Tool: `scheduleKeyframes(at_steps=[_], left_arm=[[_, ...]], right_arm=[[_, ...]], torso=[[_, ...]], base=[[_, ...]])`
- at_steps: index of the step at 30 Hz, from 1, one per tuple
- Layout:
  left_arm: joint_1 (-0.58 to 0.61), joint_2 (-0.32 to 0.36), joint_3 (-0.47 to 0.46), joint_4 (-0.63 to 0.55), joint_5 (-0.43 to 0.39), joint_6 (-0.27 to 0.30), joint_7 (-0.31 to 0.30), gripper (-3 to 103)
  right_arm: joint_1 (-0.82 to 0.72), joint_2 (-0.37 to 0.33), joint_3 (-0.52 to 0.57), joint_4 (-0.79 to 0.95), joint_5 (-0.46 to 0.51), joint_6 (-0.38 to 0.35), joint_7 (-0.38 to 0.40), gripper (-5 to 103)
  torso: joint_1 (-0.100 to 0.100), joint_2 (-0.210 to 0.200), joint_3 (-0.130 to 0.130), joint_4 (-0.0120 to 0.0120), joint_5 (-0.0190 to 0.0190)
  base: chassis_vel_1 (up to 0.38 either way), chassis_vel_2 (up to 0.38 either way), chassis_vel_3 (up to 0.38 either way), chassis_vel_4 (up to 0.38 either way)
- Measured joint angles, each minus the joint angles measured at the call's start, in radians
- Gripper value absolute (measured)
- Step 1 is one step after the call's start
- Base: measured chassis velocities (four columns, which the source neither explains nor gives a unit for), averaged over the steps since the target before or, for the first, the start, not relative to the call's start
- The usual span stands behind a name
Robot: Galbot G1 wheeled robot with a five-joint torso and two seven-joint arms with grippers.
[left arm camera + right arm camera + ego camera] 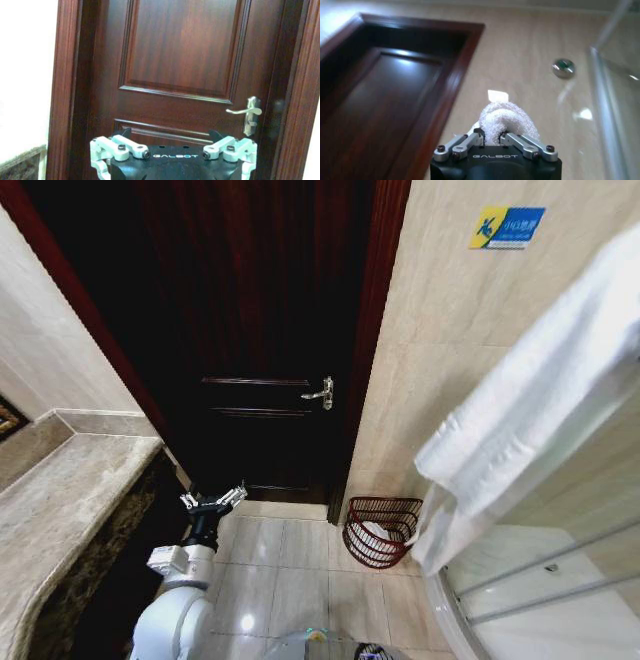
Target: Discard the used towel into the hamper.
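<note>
The right gripper (491, 141) pinched the white towel (530, 410) aloft — not yet dropped in the hamper (383, 530) — while the left gripper (213, 502) hung open.

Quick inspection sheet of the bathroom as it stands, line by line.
Surface: pale tiled floor, glossy.
Job's things: white towel raised high at the robot's right; hamper on the floor by the wall, something white inside.
Clutter: nothing seen.
Grippers: right tool shut on the towel; left tool open, low, facing the door.
Cables: nothing seen.
Surroundings: dark door with lever handle, stone counter, glass shower enclosure, wall sign.
</note>
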Motion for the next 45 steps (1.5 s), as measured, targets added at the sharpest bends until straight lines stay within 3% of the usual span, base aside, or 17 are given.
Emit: scheduleKeyframes(at_steps=[2,5,7,26,36,45], left_arm=[[0.000,0.000,0.000,0.000,0.000,0.000,0.000,100],[0.000,0.000,0.000,0.000,0.000,0.000,0.000,100],[0.000,0.000,0.000,0.000,0.000,0.000,0.000,100],[0.000,0.000,0.000,0.000,0.000,0.000,0.000,100],[0.000,0.000,0.000,0.000,0.000,0.000,0.000,100],[0.000,0.000,0.000,0.000,0.000,0.000,0.000,100]], right_arm=[[0.043,-0.037,-0.002,-0.007,0.052,-0.009,0.029,12],[0.087,-0.058,-0.009,-0.004,0.081,-0.015,0.073,12],[0.092,-0.059,-0.011,-0.002,0.086,-0.019,0.086,12],[0.135,0.001,-0.098,-0.027,0.064,-0.015,0.185,12],[0.106,0.018,-0.096,-0.030,0.069,-0.003,0.115,12],[0.086,0.027,-0.078,-0.013,0.055,0.000,0.111,12]], torso=[[0.000,0.000,0.000,-0.0005,0.0024],[0.000,0.000,0.000,-0.0005,0.0004],[0.000,0.000,0.000,-0.0005,0.0013],[0.000,0.000,0.000,-0.0005,0.0013],[0.000,0.000,0.000,-0.0006,0.0017],[0.000,0.000,0.000,-0.0006,0.0014]], base=[[0.000,0.000,0.000,0.000],[0.000,0.000,0.000,0.000],[0.000,0.000,0.000,0.000],[0.000,0.000,0.000,0.000],[0.000,0.000,0.000,0.000],[0.000,0.000,0.000,0.000]])
